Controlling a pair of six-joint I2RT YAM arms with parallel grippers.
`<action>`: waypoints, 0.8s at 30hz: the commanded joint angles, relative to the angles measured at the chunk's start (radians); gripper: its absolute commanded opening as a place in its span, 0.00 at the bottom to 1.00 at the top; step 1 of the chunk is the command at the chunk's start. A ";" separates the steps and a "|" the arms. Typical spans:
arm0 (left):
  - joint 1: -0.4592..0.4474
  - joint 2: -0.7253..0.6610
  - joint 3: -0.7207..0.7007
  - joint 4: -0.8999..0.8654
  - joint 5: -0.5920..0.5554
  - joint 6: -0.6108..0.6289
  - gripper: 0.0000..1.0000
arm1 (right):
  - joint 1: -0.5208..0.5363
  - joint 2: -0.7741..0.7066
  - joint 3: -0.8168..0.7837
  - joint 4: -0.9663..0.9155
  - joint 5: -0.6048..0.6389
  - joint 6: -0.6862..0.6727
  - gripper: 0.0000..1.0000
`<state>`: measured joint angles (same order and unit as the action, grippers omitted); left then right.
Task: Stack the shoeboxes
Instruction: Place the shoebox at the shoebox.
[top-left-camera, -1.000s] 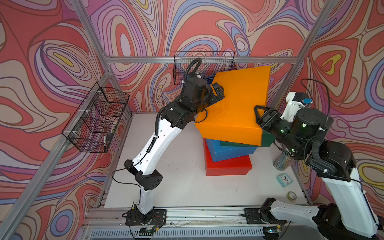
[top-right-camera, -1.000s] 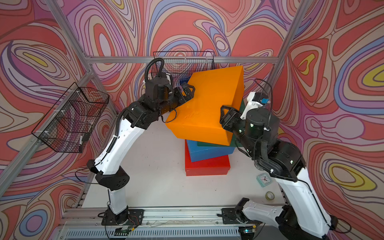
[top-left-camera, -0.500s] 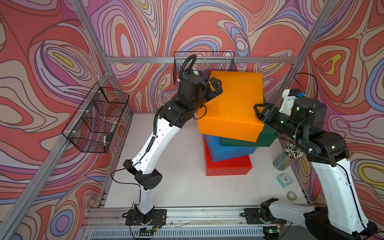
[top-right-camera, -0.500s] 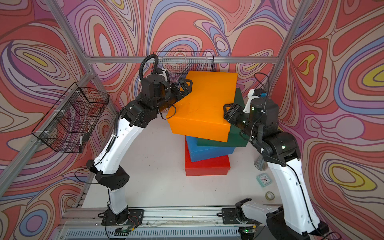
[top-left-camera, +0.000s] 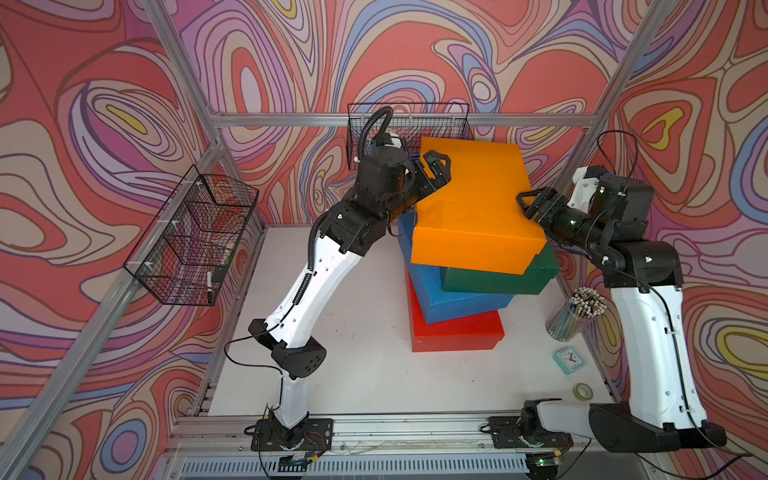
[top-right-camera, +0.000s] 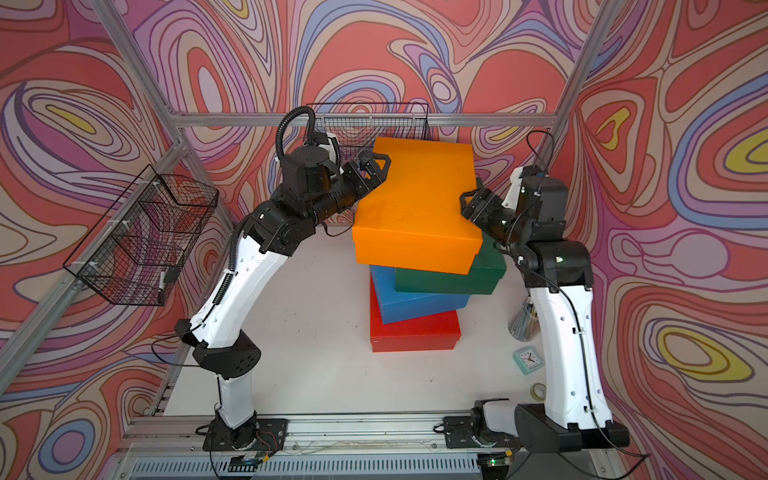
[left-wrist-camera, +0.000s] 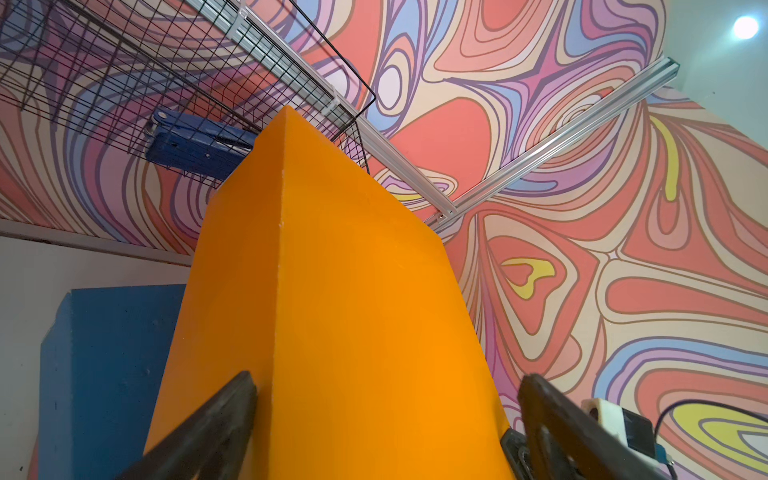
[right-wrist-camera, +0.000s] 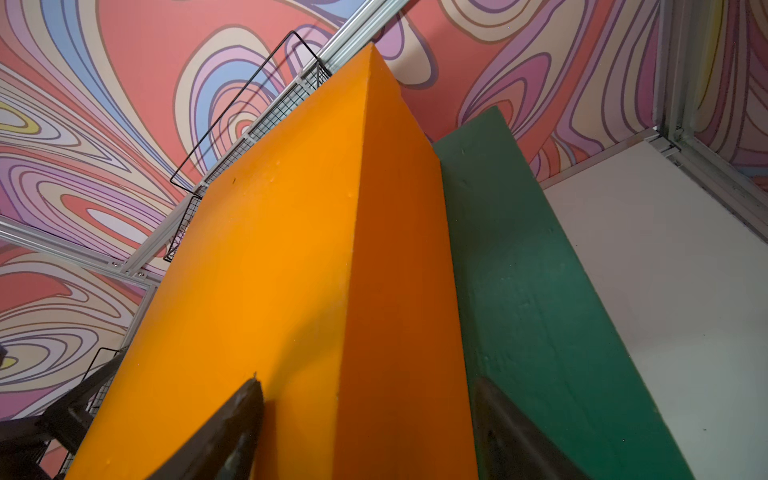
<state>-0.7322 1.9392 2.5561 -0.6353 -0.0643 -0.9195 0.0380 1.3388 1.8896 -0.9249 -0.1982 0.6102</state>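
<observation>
Four shoeboxes form a skewed stack in both top views: red lowest, then blue, dark green, and orange lying on top. My left gripper stands open astride the orange box's left edge. In the left wrist view one finger lies against the orange box, the other stands clear of it. My right gripper is open astride the right edge. In the right wrist view one finger is over the orange lid, the other beside the green box.
A black wire basket hangs on the left frame, another on the back rail right behind the orange box, holding a blue tool. A pencil cup, a small clock and a tape roll sit by the right arm.
The orange box has swung from a steep tilt to lie nearly level on the green box. My right gripper's jaws have widened and that arm has straightened up.
</observation>
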 joint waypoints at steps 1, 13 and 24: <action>-0.041 0.002 -0.038 0.038 0.165 -0.055 1.00 | -0.009 0.066 -0.005 -0.125 -0.039 -0.029 0.82; 0.041 -0.066 -0.157 0.057 0.165 -0.067 1.00 | -0.199 0.088 0.088 -0.137 -0.227 -0.042 0.84; 0.061 -0.053 -0.163 0.064 0.188 -0.071 1.00 | -0.201 -0.034 0.000 0.073 -0.238 0.024 0.86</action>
<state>-0.6727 1.8999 2.3989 -0.5938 0.1074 -0.9771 -0.1570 1.3777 1.9278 -0.9386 -0.4404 0.6163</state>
